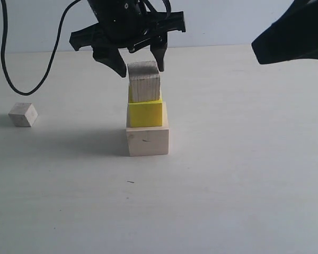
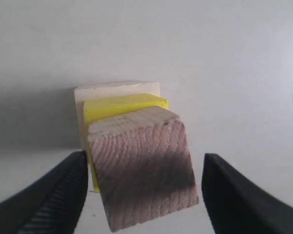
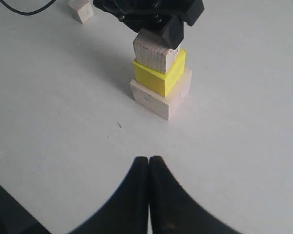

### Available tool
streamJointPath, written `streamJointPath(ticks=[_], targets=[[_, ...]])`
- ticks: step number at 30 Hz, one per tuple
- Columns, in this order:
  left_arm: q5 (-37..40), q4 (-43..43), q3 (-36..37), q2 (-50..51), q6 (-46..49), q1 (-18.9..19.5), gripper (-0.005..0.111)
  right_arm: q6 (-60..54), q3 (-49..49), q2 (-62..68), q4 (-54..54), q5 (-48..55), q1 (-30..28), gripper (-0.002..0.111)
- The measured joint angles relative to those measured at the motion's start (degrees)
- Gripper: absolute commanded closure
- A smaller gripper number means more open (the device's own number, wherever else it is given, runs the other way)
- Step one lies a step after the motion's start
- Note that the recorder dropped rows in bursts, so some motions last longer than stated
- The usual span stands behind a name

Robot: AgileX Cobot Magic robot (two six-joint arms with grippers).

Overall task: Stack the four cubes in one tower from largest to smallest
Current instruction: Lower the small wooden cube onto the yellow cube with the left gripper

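Three of four levels are built: the large pale wood cube (image 1: 147, 141) rests on the tabletop (image 1: 244, 174), the yellow cube (image 1: 146, 114) on it, and the brownish grained cube (image 1: 144, 82) on top, slightly twisted against the levels below. The smallest pale cube (image 1: 23, 114) lies well apart on the tabletop, not yet placed. The left jaws stand apart, flanking the top cube without contact; the right jaws are together and empty.

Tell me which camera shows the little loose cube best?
Exterior view: the smallest pale wood cube sits whole, alone and unobstructed. Right wrist view crops it at the frame edge; left wrist view misses it.
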Motion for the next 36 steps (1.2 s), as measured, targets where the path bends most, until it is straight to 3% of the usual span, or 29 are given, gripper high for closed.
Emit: streamJointPath(ticks=[36], targets=[[0.0,0.27,0.0,0.0,5.49,0.0,0.042,-0.36,0.0,0.0,0.0,0.0,0.0,0.108]])
